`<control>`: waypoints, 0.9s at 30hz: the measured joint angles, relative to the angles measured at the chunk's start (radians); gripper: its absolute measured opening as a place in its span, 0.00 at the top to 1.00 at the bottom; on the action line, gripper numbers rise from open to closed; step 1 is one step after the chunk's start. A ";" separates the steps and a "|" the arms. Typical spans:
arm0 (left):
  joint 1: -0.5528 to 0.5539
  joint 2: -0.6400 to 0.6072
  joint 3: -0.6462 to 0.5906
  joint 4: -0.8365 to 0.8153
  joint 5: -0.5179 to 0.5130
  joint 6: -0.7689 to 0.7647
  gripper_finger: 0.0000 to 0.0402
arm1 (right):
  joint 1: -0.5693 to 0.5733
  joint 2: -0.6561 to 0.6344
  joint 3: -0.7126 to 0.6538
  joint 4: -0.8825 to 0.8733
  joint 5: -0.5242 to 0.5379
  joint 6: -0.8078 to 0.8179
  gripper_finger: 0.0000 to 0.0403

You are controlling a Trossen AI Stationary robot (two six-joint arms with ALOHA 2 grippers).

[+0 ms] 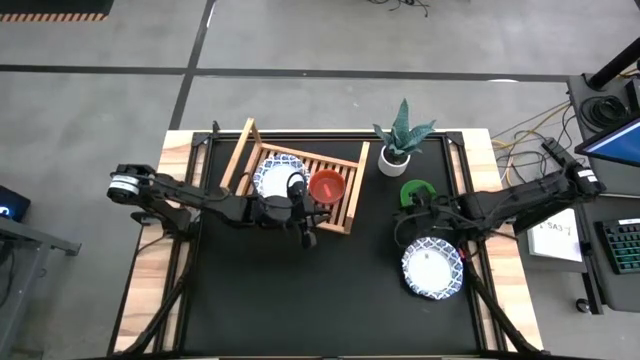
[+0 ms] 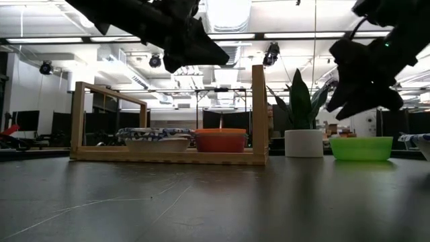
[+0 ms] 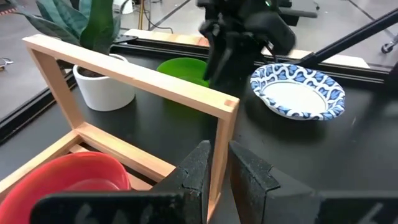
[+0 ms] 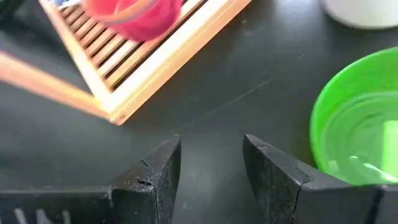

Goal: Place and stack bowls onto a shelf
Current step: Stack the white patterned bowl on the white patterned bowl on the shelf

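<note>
Here, shelf: the wooden slatted shelf (image 1: 300, 185) sits on the far left-centre of the black table (image 1: 320, 300), a raised frame at each end.
On the shelf: a blue-rimmed white bowl (image 1: 272, 176) lies to the left, and a red bowl (image 1: 326, 186) just beside it to the right.
Left gripper: the left gripper (image 1: 308, 236) hangs above the table at the shelf's near edge, below the red bowl; its fingers (image 3: 196, 171) stand close together with only a slim gap, holding nothing.
Right gripper: the right gripper (image 4: 211, 165) hovers near the green bowl (image 1: 414, 191), fingers spread apart and empty.
Loose bowls: the green bowl rests right of the shelf, near a potted plant (image 1: 399, 140); a second blue-rimmed bowl (image 1: 433, 270) lies nearer, on the right side.
</note>
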 joint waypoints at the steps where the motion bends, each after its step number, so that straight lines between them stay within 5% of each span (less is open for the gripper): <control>1: -0.002 0.000 0.000 -0.001 0.000 0.000 0.91 | -0.013 0.000 0.015 -0.017 0.000 -0.013 0.60; 27: -0.006 0.002 -0.001 -0.002 0.000 -0.008 0.91 | -0.079 0.012 0.092 -0.135 0.000 -0.122 0.60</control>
